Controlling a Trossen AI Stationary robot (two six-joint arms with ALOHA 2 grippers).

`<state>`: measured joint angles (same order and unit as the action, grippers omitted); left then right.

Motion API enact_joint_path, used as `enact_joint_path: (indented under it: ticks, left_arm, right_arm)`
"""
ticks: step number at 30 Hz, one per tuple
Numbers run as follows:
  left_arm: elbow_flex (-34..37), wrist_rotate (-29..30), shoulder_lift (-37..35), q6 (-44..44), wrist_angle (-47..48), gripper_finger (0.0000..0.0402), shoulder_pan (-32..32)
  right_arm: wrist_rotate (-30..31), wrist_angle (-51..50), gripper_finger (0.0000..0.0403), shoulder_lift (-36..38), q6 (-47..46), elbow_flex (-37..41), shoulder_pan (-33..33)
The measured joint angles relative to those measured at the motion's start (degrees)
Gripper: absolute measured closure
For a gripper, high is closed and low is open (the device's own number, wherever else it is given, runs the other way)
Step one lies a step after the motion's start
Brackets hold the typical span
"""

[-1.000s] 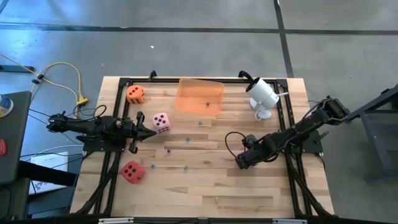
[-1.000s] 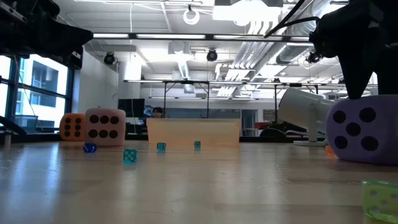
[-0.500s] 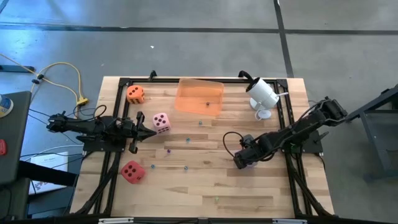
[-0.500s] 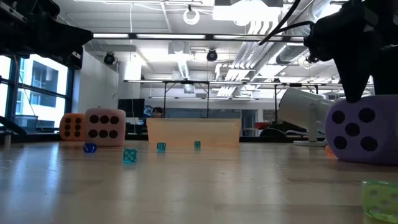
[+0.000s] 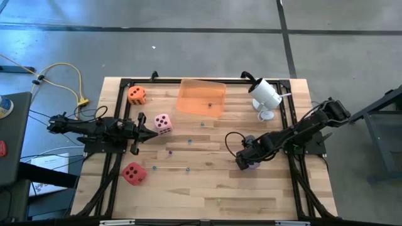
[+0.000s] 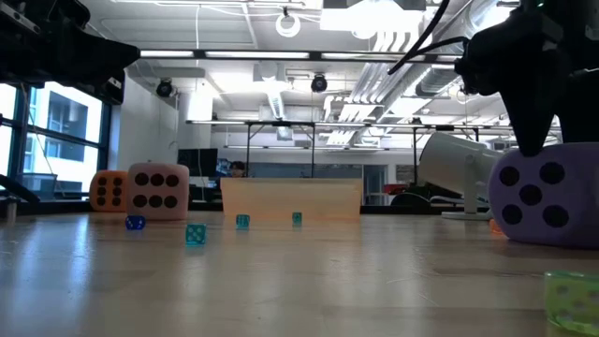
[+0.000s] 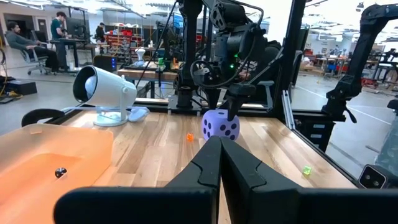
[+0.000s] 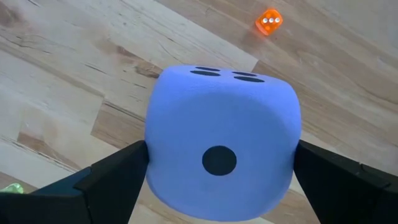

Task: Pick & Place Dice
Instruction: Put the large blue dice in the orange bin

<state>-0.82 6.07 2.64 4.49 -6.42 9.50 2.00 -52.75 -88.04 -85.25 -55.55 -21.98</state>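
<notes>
Far left of the high view: left end effector (image 5: 152, 133), fingers pressed together with nothing between them, hanging over the wooden desk (image 5: 188, 188) just beside the pink die (image 5: 162, 123).

Behind that arm, near the desk's back left corner: orange die (image 5: 136, 95). In front of it, toward the front left: red die (image 5: 134, 172).

Scattered across the middle of the desk: several tiny translucent dice, among them a teal one (image 6: 195, 234) and a blue one (image 6: 135, 223) in the low view.

Back centre: translucent orange tray (image 5: 201, 96) with one small dark die (image 7: 60, 172) inside.

Right of centre: right end effector (image 8: 217, 168), spread wide, one dark finger (image 8: 106, 177) on each side of the purple die (image 8: 221, 140). Cannot tell whether the fingers press on the foam or only flank it. Purple die sitting on the desk, mostly hidden under the gripper from above, a single pip facing the wrist camera. Just beyond it: a tiny orange die (image 8: 268, 20).

Back right: white lamp (image 5: 266, 95) on a round foot.
</notes>
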Motion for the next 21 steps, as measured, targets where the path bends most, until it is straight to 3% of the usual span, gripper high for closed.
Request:
enact_joint_path:
  ticks: [21]
  left_arm:
    - [0.0,0.0,0.0,0.0,0.0,0.0401,0.0]
  right_arm:
    - [2.0,-0.1,0.0027,-0.2,1.0,0.1,0.7]
